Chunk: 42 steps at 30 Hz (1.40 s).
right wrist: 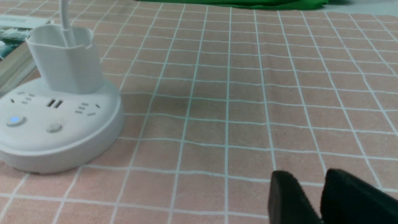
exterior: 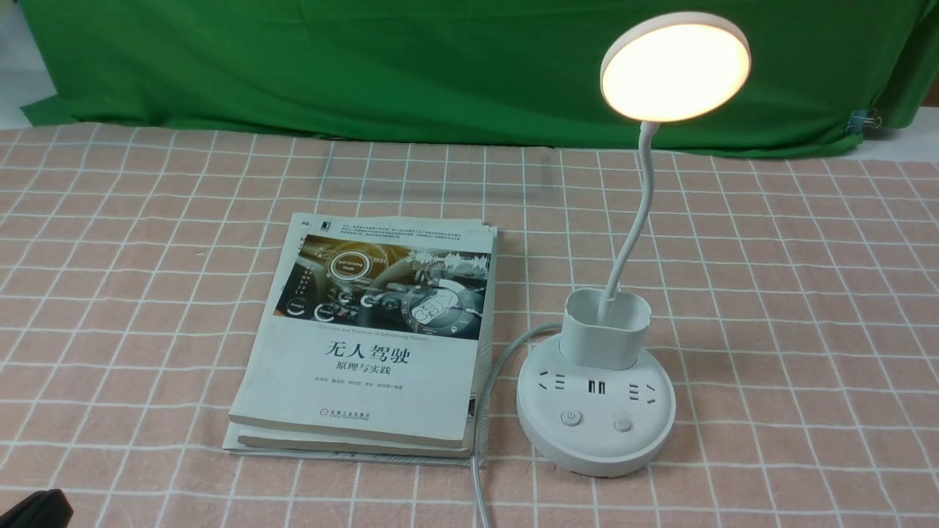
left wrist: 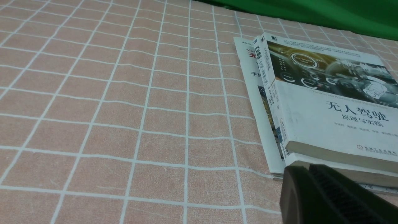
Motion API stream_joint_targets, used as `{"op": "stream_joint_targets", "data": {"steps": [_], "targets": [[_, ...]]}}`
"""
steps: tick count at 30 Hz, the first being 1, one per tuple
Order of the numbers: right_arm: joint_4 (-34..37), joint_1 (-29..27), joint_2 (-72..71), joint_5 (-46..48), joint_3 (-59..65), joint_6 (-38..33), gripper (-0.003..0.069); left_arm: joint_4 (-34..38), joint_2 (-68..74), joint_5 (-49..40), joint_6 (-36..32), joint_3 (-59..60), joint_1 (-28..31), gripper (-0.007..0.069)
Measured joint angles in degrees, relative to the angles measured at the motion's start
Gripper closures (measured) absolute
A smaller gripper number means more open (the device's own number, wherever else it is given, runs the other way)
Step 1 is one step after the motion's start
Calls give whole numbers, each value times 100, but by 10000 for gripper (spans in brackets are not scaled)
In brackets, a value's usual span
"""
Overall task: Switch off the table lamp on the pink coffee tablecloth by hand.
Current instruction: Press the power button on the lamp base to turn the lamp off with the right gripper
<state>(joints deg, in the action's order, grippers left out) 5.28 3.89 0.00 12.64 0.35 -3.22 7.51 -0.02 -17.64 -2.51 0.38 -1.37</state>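
One lamp (exterior: 596,411) is seen lit, stood right of centre on the one pink gridded tablecloth (exterior: 792,352): 1 disc head (exterior: 675,70), 1 gooseneck (exterior: 644,198), 1 cup holder (exterior: 605,341), 2 buttons on the near part of the base (left button (exterior: 571,417) glowing blue in the right wrist view, right button (exterior: 623,424)). 1 cable (exterior: 480,440) is run between base and book stack (exterior: 367,345); at least 3 items are stacked there, left of the lamp. 1 green cloth (exterior: 352,66) is hung at the far side. 2 grippers seen, nothing held: left gripper (left wrist: 306,169) fingertips together, right gripper (right wrist: 307,175) fingertips apart, both clear of the lamp
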Motion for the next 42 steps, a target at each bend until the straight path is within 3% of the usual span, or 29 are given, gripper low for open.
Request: {"op": "stream_joint_targets", "data": {"steps": [6, 9, 12, 15, 19, 20, 22, 23, 24, 26, 34, 42], "targets": [[284, 0, 0, -1264, 0, 1106, 420, 0, 0, 0, 0, 0, 0, 618], [311, 0, 0, -1889, 0, 1321, 427, 0, 0, 0, 0, 0, 0, 618], [345, 0, 0, -2111, 0, 1828, 447, 0, 0, 0, 0, 0, 0, 618], [364, 0, 223, -1122, -339, 2170, 523, 0, 0, 0, 0, 0, 0, 618], [374, 0, 1311, 1079, -1932, 1594, 613, 0, 0, 0, 0, 0, 0, 618], [374, 0, 1387, 1211, -1932, 1556, 614, 0, 0, 0, 0, 0, 0, 618], [366, 0, 2519, 2941, -3244, 1117, 605, 0, 0, 0, 0, 0, 0, 618], [366, 0, 2609, 3073, -3333, 1091, 605, 0, 0, 0, 0, 0, 0, 618], [313, 0, 3331, 3984, -3959, 885, 593, 0, 0, 0, 0, 0, 0, 618], [254, 0, 4141, 4735, -4558, 635, 582, 0, 0, 0, 0, 0, 0, 618], [254, 104, 6020, 5133, -5519, 356, 578, 0, 0, 0, 0, 0, 0, 618], [249, 1738, 7373, 4863, -5608, 380, 617, 0, 0, 0, 0, 0, 0, 618]]}}
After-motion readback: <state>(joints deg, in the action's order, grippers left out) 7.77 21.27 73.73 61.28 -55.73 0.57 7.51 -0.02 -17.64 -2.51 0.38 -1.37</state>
